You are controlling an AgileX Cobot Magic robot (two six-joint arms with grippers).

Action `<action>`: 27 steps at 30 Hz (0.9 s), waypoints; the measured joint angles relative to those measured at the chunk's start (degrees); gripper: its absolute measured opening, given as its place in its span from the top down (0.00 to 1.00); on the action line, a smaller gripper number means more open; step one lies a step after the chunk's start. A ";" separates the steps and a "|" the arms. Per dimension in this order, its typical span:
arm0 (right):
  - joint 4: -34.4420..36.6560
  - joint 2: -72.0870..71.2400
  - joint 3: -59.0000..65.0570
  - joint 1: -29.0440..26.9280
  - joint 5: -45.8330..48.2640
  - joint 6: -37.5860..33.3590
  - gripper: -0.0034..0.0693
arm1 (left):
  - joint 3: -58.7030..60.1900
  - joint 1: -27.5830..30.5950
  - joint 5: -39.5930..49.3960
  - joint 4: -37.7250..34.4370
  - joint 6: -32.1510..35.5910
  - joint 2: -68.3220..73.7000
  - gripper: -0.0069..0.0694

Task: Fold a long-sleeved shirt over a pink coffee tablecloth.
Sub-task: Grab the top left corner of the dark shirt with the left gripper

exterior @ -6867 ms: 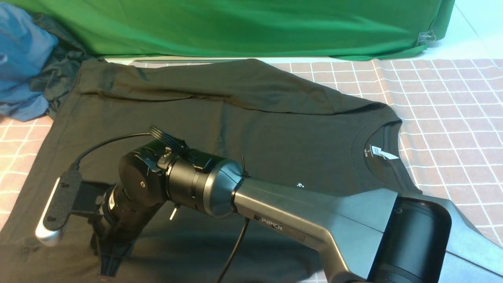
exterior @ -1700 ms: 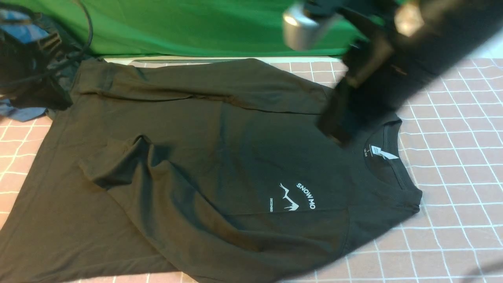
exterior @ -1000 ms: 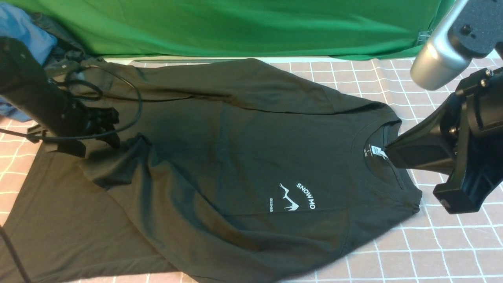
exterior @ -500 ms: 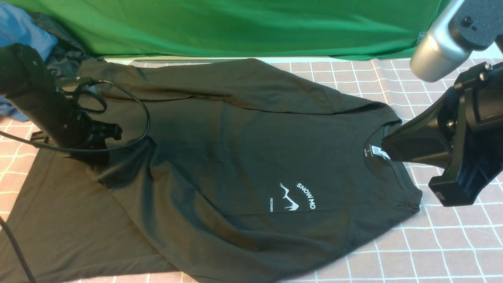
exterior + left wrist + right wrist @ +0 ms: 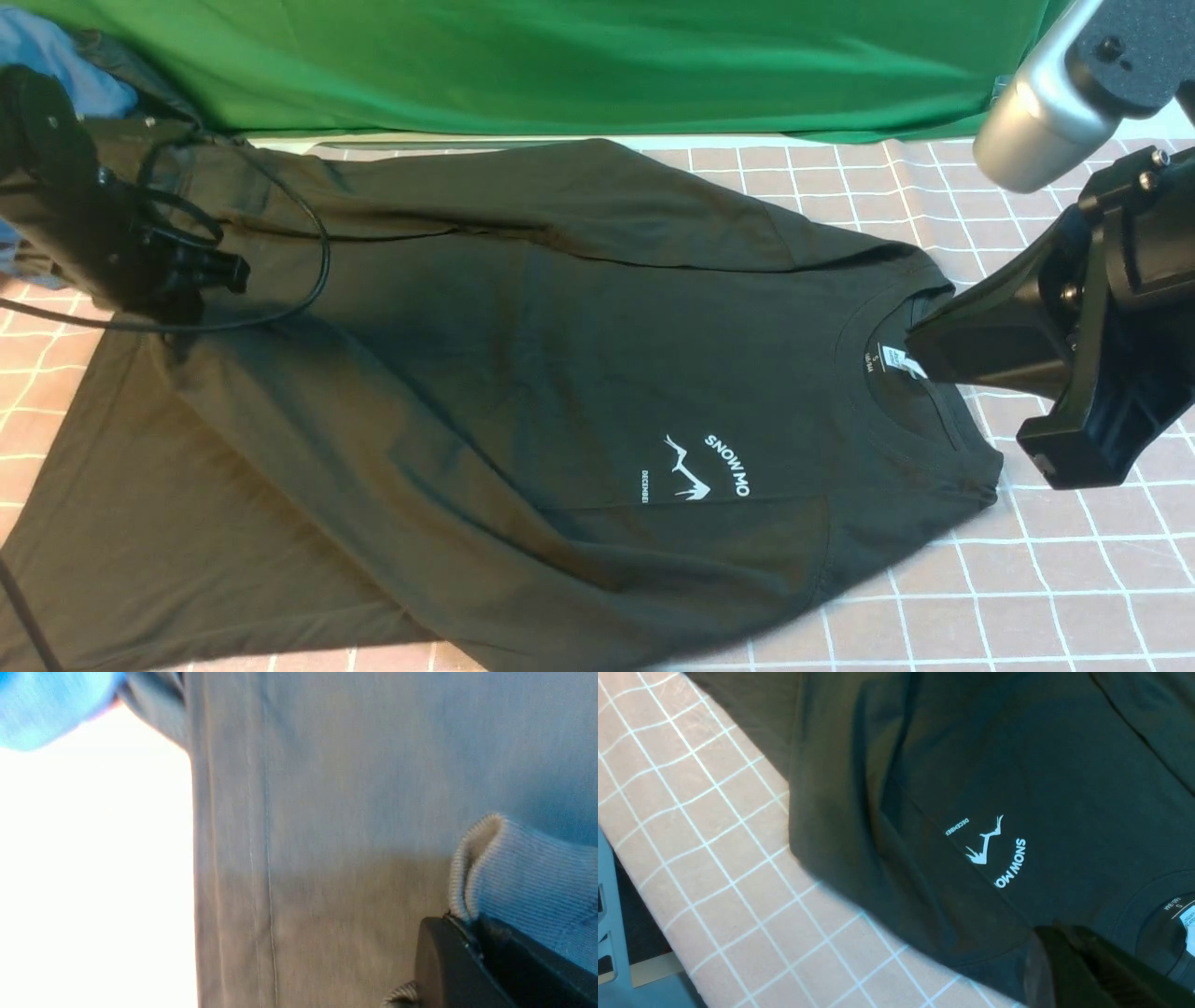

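Observation:
The long-sleeved shirt point(image 5: 560, 355) lies chest up on the pink coffee tablecloth point(image 5: 1055, 243), its collar point(image 5: 859, 392) to the right and its "SNOW MO" print point(image 5: 709, 467) facing up. My left gripper point(image 5: 173, 317) is at the far left, shut on the ribbed cuff point(image 5: 514, 868) of the near sleeve point(image 5: 355, 420), which runs stretched across the body. In the left wrist view the left gripper point(image 5: 460, 921) pinches the cuff's edge. My right gripper point(image 5: 920, 350) is shut, its tip high above the shirt. The right wrist view shows the right gripper point(image 5: 1054, 926) with nothing visible between its fingers.
A bright green cloth point(image 5: 560, 65) hangs along the back. A blue cloth point(image 5: 47, 56) and a dark grey-green cloth point(image 5: 140, 84) are heaped at the far left, behind my left arm. The tablecloth lies flat beside the shirt.
My left gripper has shut on the sleeve cuff and drawn it back and to the left, so the bunched sleeve now lies stretched. The right gripper has risen and moved to the right.

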 joint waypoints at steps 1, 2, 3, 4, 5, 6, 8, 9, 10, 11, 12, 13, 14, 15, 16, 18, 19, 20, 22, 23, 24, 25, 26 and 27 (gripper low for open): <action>0.00 0.00 0.00 0.00 0.00 0.00 0.90 | 0.00 0.00 -0.57 0.21 -0.07 0.00 0.85; 0.00 0.00 0.00 0.00 0.00 0.00 0.90 | 0.00 0.00 -1.31 0.74 -0.12 0.00 0.85; 0.00 0.00 0.00 0.00 0.00 0.00 0.90 | 0.00 0.00 -1.91 0.88 -0.12 0.00 0.85; 0.00 0.00 0.00 0.00 0.00 0.00 0.90 | 0.00 0.00 -2.68 1.06 -0.12 0.00 0.85; 0.00 0.00 0.00 0.00 0.00 0.00 0.90 | 0.00 0.00 -3.14 1.13 -0.12 0.00 0.85; 0.00 0.00 0.00 0.00 0.00 0.07 0.90 | 0.00 0.00 -3.45 1.26 -0.14 0.00 0.85; 0.00 0.00 0.00 0.00 0.00 0.07 0.90 | 0.00 0.00 -3.68 1.26 -0.53 0.00 0.84; 0.07 0.00 0.00 0.00 0.00 0.07 0.90 | 0.00 0.00 -3.79 1.26 -0.66 0.00 0.84; 0.22 0.00 0.00 0.00 0.00 0.07 0.90 | 0.00 0.00 -3.79 1.26 -0.78 0.00 0.84; 0.36 0.00 0.00 0.00 0.00 0.12 0.90 | 0.00 0.00 -3.79 1.26 -0.78 0.00 0.83; 0.63 0.00 0.00 0.00 0.00 0.12 0.90 | 0.00 0.00 -3.79 1.26 -1.01 0.00 0.81; 0.85 0.00 0.00 0.00 0.00 0.12 0.90 | 0.00 0.00 -3.79 1.31 -1.58 0.00 0.78; 0.92 0.00 0.00 0.00 0.00 0.12 0.90 | 0.00 0.00 -3.85 1.71 -2.05 0.00 0.75; 1.13 0.00 0.00 0.00 0.00 0.12 0.90 | 0.00 0.00 -3.84 2.51 -3.07 0.00 0.71; 1.13 0.00 0.00 0.00 0.00 0.12 0.90 | -0.13 0.00 -3.84 3.66 -5.10 0.00 0.65; 1.13 0.00 0.00 0.00 -0.07 0.12 0.90 | -0.97 0.00 -3.75 5.90 -11.25 0.00 0.54; 1.13 0.00 0.00 0.00 -0.07 0.12 0.90 | -1.83 0.00 -3.68 6.89 -14.81 0.00 0.49; 1.18 0.00 0.00 0.00 -0.12 0.12 0.90 | -2.73 0.00 -3.62 7.39 -17.66 0.00 0.45; 1.24 0.00 0.00 0.00 -0.19 0.12 0.90 | -5.46 0.00 -3.56 7.85 -24.51 0.00 0.38; 1.24 0.00 0.00 0.00 -0.19 0.12 0.90 | -6.77 0.00 -3.50 7.77 -26.27 0.00 0.36; 1.24 0.00 0.00 0.00 -0.19 0.12 0.90 | -8.60 0.00 -3.32 7.14 -28.72 0.13 0.35; 1.24 0.00 0.00 0.00 -0.24 0.12 0.90 | -11.07 0.00 -2.77 5.87 -30.94 0.47 0.35; 1.28 0.00 0.00 0.00 -0.35 0.12 0.90 | -12.93 0.00 -2.24 4.73 -31.53 0.89 0.35; 1.28 0.00 0.00 0.00 -0.57 0.12 0.90 | -15.33 0.00 -1.58 3.01 -32.18 1.65 0.35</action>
